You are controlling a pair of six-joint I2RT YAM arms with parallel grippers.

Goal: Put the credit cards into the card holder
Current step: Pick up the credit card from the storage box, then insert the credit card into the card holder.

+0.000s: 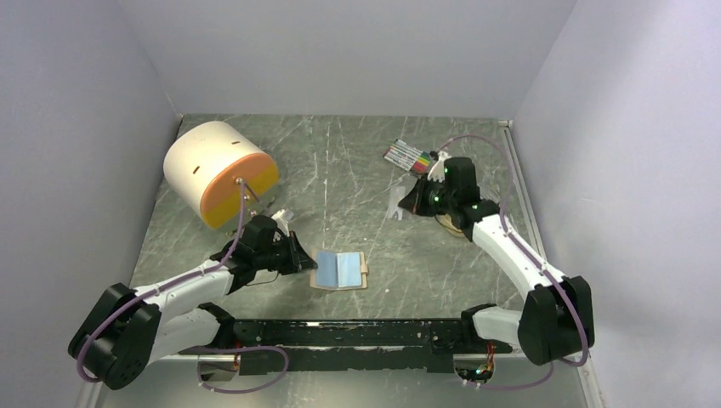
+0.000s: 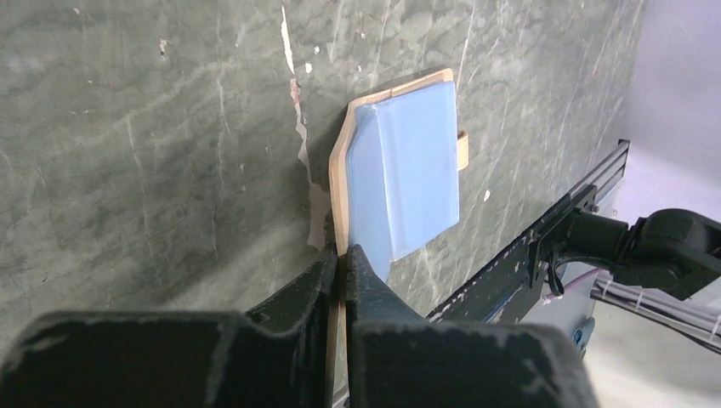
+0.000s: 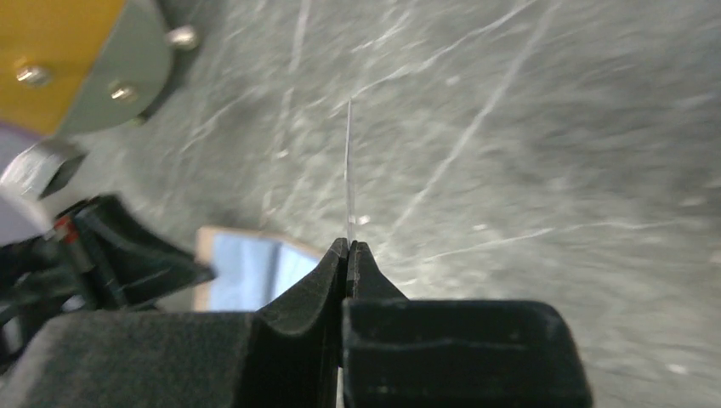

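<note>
The card holder [image 1: 341, 270] lies open on the table, tan with pale blue sleeves facing up. My left gripper [image 1: 304, 257] is shut on its left tan edge; the left wrist view shows the jaws [image 2: 343, 255] pinching that edge, with the sleeves [image 2: 412, 170] beyond. My right gripper [image 1: 411, 201] is at the back right, shut on a single whitish credit card [image 1: 395, 205]. In the right wrist view the card [image 3: 349, 170] shows edge-on, sticking out past the closed gripper [image 3: 349, 246], with the holder [image 3: 246, 268] in the distance. Other cards are not visible.
A large white and orange cylinder [image 1: 219, 172] lies at the back left. A bundle of coloured marker pens [image 1: 406, 155] lies behind the right gripper. A tan object [image 1: 451, 223] sits partly under the right arm. Walls close in on three sides.
</note>
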